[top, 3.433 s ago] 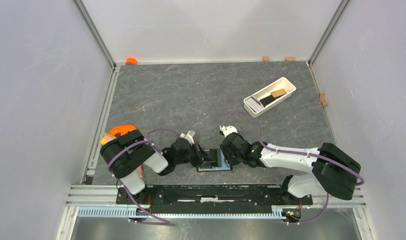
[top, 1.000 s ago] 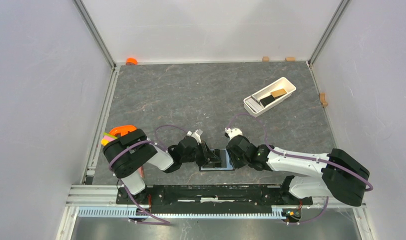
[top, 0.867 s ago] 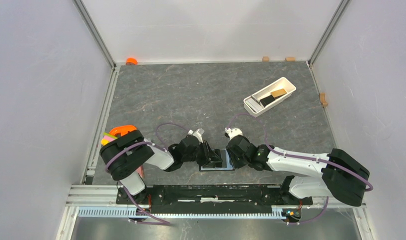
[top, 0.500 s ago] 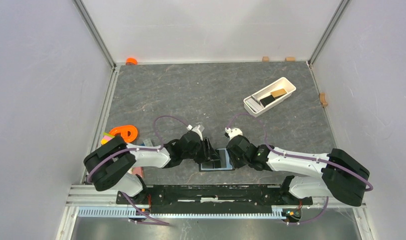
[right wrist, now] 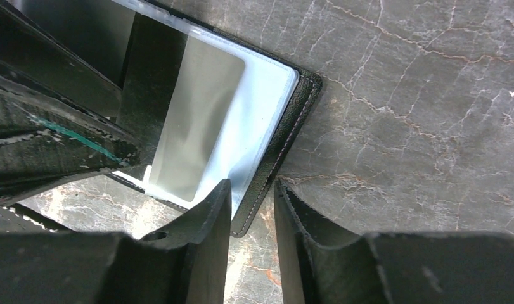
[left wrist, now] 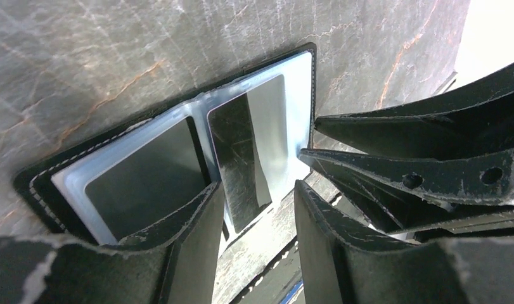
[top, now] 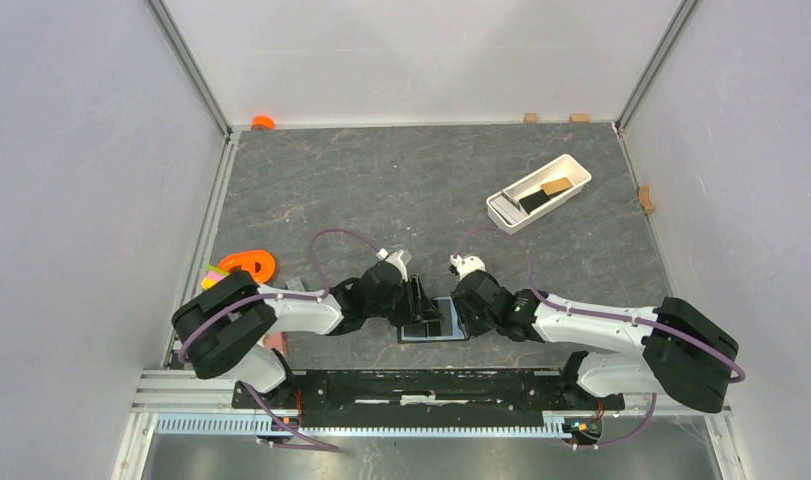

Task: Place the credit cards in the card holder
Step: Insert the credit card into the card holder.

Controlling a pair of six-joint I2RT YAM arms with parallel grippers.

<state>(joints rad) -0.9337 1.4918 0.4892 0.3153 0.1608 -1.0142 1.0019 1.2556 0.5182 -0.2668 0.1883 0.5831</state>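
The black card holder lies open and flat near the front edge, between my two grippers. Its inside shows pale-blue, glossy pockets; I cannot tell whether a card sits in them. My left gripper is over the holder's left half, open, gripping nothing. My right gripper hovers at the holder's right edge with a narrow gap; the stitched edge runs under that gap. A black credit card and a tan one lie in the white tray at the back right.
An orange ring-shaped object with pink beside it lies at the left edge. A small orange cap sits at the back left corner. Wooden blocks line the right and back walls. A metal rail runs along the front.
My left gripper has opened and its arm has stretched out, elbow dropping to the left and uncovering the orange object. The right arm and the holder have hardly moved.
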